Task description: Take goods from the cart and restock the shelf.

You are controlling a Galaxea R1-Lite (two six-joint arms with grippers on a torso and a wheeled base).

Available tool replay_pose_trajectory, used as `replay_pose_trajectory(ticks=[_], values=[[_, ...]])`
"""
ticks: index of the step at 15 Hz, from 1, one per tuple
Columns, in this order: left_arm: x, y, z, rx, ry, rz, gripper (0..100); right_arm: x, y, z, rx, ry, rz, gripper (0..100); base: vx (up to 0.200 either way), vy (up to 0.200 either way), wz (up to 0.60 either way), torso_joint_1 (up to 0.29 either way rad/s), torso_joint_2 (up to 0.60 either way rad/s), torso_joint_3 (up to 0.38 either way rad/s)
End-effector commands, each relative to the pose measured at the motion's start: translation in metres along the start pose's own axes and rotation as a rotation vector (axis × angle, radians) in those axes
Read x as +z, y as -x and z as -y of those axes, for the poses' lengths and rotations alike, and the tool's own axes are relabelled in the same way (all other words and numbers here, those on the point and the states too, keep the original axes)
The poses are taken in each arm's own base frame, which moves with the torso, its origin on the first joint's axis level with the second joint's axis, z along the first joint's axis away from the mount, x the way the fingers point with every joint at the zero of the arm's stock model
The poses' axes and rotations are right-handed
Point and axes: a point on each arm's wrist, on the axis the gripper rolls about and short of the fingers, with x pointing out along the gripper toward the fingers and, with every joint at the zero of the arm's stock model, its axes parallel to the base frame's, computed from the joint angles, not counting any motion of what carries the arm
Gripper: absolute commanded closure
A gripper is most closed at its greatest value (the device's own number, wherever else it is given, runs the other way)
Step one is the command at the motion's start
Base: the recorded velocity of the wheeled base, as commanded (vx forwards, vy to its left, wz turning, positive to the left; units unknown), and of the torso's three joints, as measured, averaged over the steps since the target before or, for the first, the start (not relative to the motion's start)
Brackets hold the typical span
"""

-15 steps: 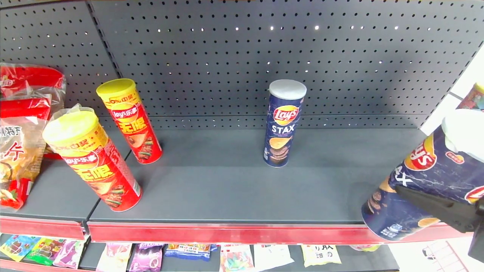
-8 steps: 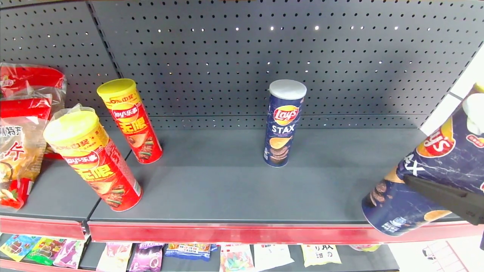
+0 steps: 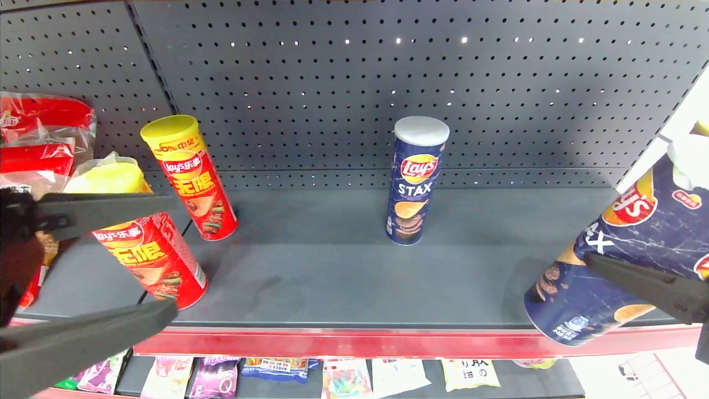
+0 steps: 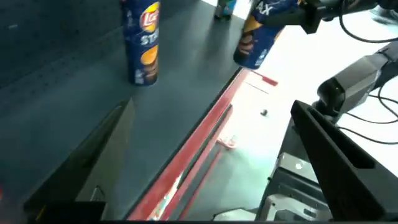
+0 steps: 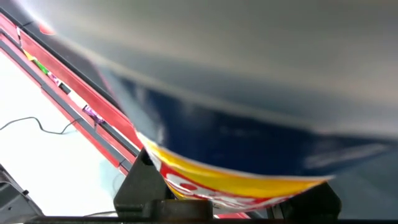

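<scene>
Right gripper [image 5: 231, 198]: clamped on the held blue can [image 3: 615, 266], one finger either side of it in the right wrist view. The can is tilted, its base at the red front lip [image 3: 354, 341] near the right end of the shelf [image 3: 332, 277]; contact with the deck cannot be told. Left gripper [image 3: 169, 257]: fingers spread wide and holding nothing, in front of the nearer red can [image 3: 155, 260] at the shelf's left. The head view also lists a second red can [image 3: 191, 177] farther back, a standing blue can [image 3: 414, 180] mid-shelf near the pegboard back [image 3: 354, 83], snack bags [image 3: 33, 149] at far left, and packets [image 3: 277, 368] on the tier below. The left wrist view adds pale floor [image 4: 261, 155] beyond the lip. Open deck: a wide bare stretch between the standing blue can and the held one, and another between it and the red cans.
</scene>
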Motion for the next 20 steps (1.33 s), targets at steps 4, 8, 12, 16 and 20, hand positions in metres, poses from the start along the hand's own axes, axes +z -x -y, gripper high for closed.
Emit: replay_pose_trajectory(ticks=[4,8,12,16,20], values=[[0.013,-0.126,-0.06,0.028,0.048,-0.151,0,0.002,-0.004,0.001,-0.006,0.0,-0.005,100,0.0,0.0,0.0,0.0,0.0,0.0],[0.012,-0.182,-0.076,0.075,0.041,-0.184,0,0.002,-0.004,0.001,-0.007,-0.002,-0.007,100,0.0,0.0,0.0,0.0,0.0,0.0],[-0.002,-0.214,-0.085,0.072,0.033,-0.222,0,0.004,-0.004,0.002,-0.011,-0.012,0.0,100,0.0,0.0,0.0,0.0,0.0,0.0],[-0.011,-0.238,-0.099,0.051,0.016,-0.201,0,0.004,-0.005,0.002,-0.013,-0.016,0.0,100,0.0,0.0,0.0,0.0,0.0,0.0],[-0.005,-0.258,-0.112,-0.003,-0.031,-0.14,0,0.004,-0.004,0.004,-0.025,-0.018,0.001,100,0.0,0.0,0.0,0.0,0.0,0.0]])
